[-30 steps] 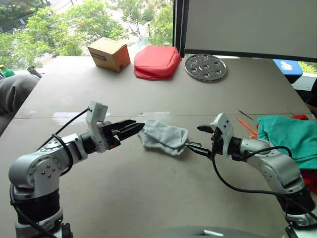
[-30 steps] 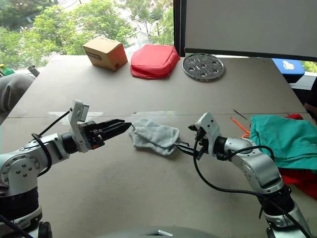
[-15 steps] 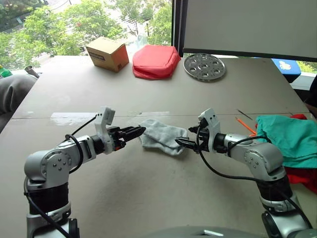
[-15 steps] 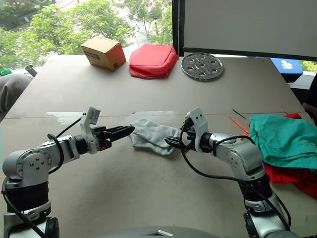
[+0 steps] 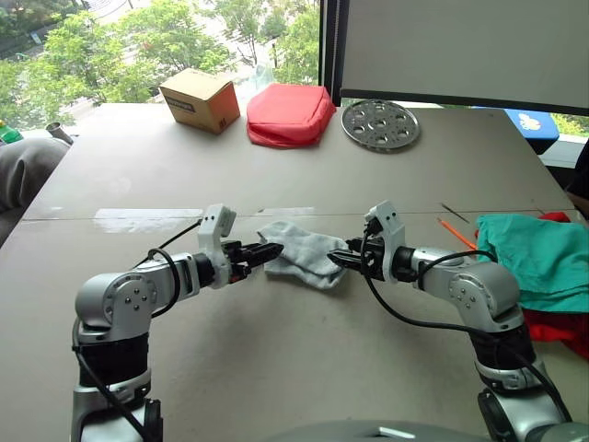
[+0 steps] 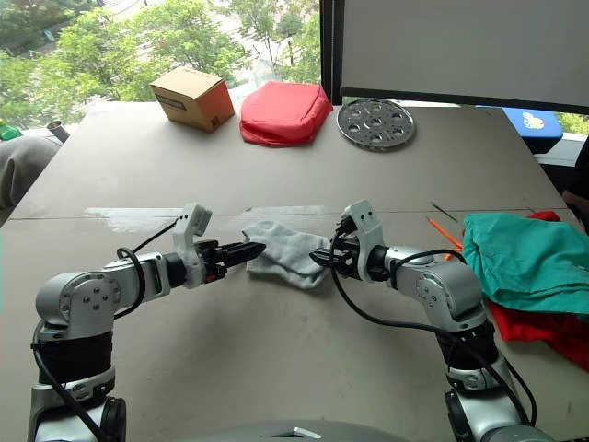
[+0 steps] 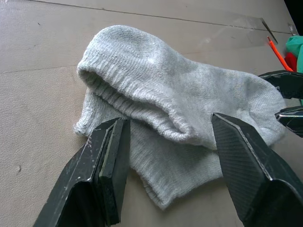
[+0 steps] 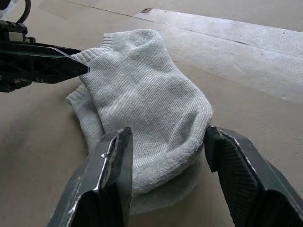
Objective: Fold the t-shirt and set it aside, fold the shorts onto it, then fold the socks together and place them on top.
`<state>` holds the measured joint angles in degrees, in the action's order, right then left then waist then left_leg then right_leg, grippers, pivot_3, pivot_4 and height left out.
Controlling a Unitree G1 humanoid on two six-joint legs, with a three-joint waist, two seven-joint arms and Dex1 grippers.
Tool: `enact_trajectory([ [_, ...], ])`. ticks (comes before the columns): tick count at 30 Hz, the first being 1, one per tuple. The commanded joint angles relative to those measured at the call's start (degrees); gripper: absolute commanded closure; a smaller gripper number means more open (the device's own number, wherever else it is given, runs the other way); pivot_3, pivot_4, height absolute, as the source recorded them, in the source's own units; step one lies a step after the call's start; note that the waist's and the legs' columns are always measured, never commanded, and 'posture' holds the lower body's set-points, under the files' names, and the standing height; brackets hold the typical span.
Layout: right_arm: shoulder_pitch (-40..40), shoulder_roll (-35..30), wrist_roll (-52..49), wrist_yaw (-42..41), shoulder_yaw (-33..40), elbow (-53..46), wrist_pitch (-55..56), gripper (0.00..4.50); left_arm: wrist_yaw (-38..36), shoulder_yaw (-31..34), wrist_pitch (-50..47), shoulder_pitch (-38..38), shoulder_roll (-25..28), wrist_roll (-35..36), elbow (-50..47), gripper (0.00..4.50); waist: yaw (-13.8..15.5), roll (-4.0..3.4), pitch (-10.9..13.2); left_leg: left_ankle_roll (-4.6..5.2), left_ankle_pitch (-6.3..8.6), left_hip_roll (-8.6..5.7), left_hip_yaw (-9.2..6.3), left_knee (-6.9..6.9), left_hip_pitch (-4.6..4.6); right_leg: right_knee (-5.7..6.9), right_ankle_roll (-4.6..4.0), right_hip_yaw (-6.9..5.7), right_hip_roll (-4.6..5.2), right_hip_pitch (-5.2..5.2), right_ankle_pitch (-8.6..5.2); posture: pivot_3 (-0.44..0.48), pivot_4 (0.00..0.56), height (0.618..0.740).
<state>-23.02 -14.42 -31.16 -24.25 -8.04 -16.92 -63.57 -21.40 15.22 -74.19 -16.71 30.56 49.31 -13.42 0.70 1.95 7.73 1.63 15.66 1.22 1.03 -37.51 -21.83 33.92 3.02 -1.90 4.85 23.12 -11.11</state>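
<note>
The socks lay stacked one on the other in the middle of the table, with their long axis running roughly across it from the robot's left to its right, ribbed cuffs toward the left arm and toes toward the right. The left gripper stood at the cuff end with its two black fingers spread apart, one to each side of the cuffs and not yet closed on them. The right gripper stood at the toe end, likewise spread wide, its fingers bracketing the rounded toes without pinching. Each arm was about equally near its own end, so I judged the coming move to be a pinch from both ends at once, along the line of the socks rather than across it.

Off at the robot's right the shorts lay spread over the t-shirt, of which red edges showed beneath; an orange cord trailed from them toward the middle. At the far edge sat a cardboard box bearing a dark label whose writing I could not read, a puffy red pouch and a perforated metal disc.
</note>
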Motion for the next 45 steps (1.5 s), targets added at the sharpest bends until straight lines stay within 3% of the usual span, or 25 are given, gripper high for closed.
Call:
enact_trajectory([
  [1, -1.3, 0.0, 0.1, -0.2, 0.5, -0.4, 1.2, 3.64, -0.3, 0.4, 1.8, -1.0, -0.6, -0.4, 0.0, 2.76, -0.1, 0.03, 0.0, 0.00, 0.00, 0.00, 0.00, 0.00, 0.00, 0.00, 0.00, 0.00, 0.00, 0.00, 0.00, 0.000, 0.150, 0.739],
  [2, -1.4, 0.0, 0.2, -0.3, 0.7, -0.4, 1.3, 4.20, -0.7, 0.5, 1.9, -0.8, -0.6, -0.3, 0.0, 3.30, -0.1, 0.04, 0.0, 0.00, 0.00, 0.00, 0.01, 0.00, 0.00, 0.00, 0.00, 0.00, 0.00, 0.01, 0.00, 0.000, 0.150, 0.739],
  [3, -1.4, 0.0, 0.1, -0.3, 0.8, -0.5, 1.4, 4.46, -1.0, 0.6, 2.0, -0.6, -0.5, -0.2, -0.1, 3.71, -0.1, 0.05, 0.0, 0.00, 0.00, 0.00, 0.01, 0.00, 0.00, 0.00, 0.00, 0.00, 0.00, 0.01, 0.00, 0.000, 0.150, 0.739],
  [4, -1.4, -0.1, -0.2, -0.6, 1.0, -1.0, 1.1, 4.50, -1.4, 1.2, 2.1, -0.2, -0.2, 0.1, -0.6, 4.24, -0.1, 0.05, 0.0, 0.00, 0.00, 0.01, 0.00, 0.01, 0.00, 0.00, 0.00, 0.00, 0.00, 0.01, 0.00, 0.000, 0.150, 0.739],
  [5, -1.4, -0.3, -0.6, -0.8, 1.3, -1.6, 0.8, 4.50, -1.7, 2.0, 2.1, 0.1, 0.0, 0.7, -1.2, 4.42, -0.1, 0.04, 0.0, 0.00, 0.00, 0.00, 0.00, 0.01, 0.00, 0.00, 0.00, 0.00, 0.00, 0.01, 0.00, 0.000, 0.150, 0.739],
  [17, -0.8, -2.7, -5.9, -2.7, 2.8, -7.8, -2.8, 4.50, -4.3, 8.9, 0.7, 6.6, 3.1, 8.6, -8.1, 4.42, 0.0, -0.12, 0.1, 0.00, 0.00, 0.03, 0.00, 0.02, 0.01, -0.02, 0.00, 0.00, 0.02, 0.01, -0.01, 0.000, 0.150, 0.739],
  [22, 2.5, -4.9, -2.6, -1.7, 0.2, -7.4, 0.1, 4.50, -5.7, 2.5, 6.8, 8.2, 3.5, 2.7, -7.9, 4.42, 0.1, -0.13, 0.1, 0.00, 0.00, 0.02, -0.01, 0.02, 0.00, -0.03, -0.01, -0.02, 0.02, 0.01, -0.01, 0.000, 0.150, 0.739],
  [27, 5.0, -4.8, -3.2, -0.8, 1.9, -9.6, 1.0, 4.50, -8.7, 0.9, 13.7, 7.7, 3.4, 0.1, -7.7, 4.42, 0.0, -0.09, 0.1, 0.00, 0.00, 0.04, 0.03, 0.02, 0.00, -0.05, -0.01, 0.01, 0.02, 0.02, -0.01, 0.000, 0.150, 0.739],
  [38, 8.6, -6.2, 3.3, -0.6, -4.7, -6.6, 7.3, 4.50, -11.2, -5.0, 17.4, 11.0, 5.9, -7.0, -2.8, 4.42, 0.0, -0.10, 0.1, 0.00, 0.01, 0.05, 0.03, 0.04, -0.01, -0.08, 0.01, 0.00, 0.02, 0.09, -0.02, 0.000, 0.150, 0.739],
  [39, 8.2, -6.4, 4.2, -1.1, -4.7, -5.1, 9.2, 4.50, -12.3, -5.3, 17.7, 11.3, 6.1, -7.0, -2.8, 4.08, 0.0, -0.11, 0.2, 0.00, 0.01, 0.05, 0.03, 0.05, -0.01, -0.09, 0.01, 0.00, 0.02, 0.09, -0.02, 0.000, 0.150, 0.739],
  [42, 7.6, -7.0, 5.0, -2.4, -3.6, -4.0, 12.1, 3.50, -12.6, -3.4, 16.7, 11.9, 5.9, -5.9, -2.9, 2.87, 0.0, -0.11, 0.2, 0.00, 0.01, 0.05, 0.05, 0.05, -0.01, -0.08, 0.00, 0.00, 0.03, 0.10, -0.02, 0.000, 0.150, 0.739],
  [45, 9.5, -9.6, 4.5, -5.8, -3.1, -7.5, 15.1, 2.03, -12.7, 3.4, 14.3, 13.5, 5.4, 0.2, -4.8, 1.42, -0.1, -0.14, 0.2, 0.00, 0.01, 0.07, 0.05, 0.05, -0.01, -0.08, 0.01, 0.00, 0.03, 0.10, -0.02, 0.000, 0.150, 0.739],
])
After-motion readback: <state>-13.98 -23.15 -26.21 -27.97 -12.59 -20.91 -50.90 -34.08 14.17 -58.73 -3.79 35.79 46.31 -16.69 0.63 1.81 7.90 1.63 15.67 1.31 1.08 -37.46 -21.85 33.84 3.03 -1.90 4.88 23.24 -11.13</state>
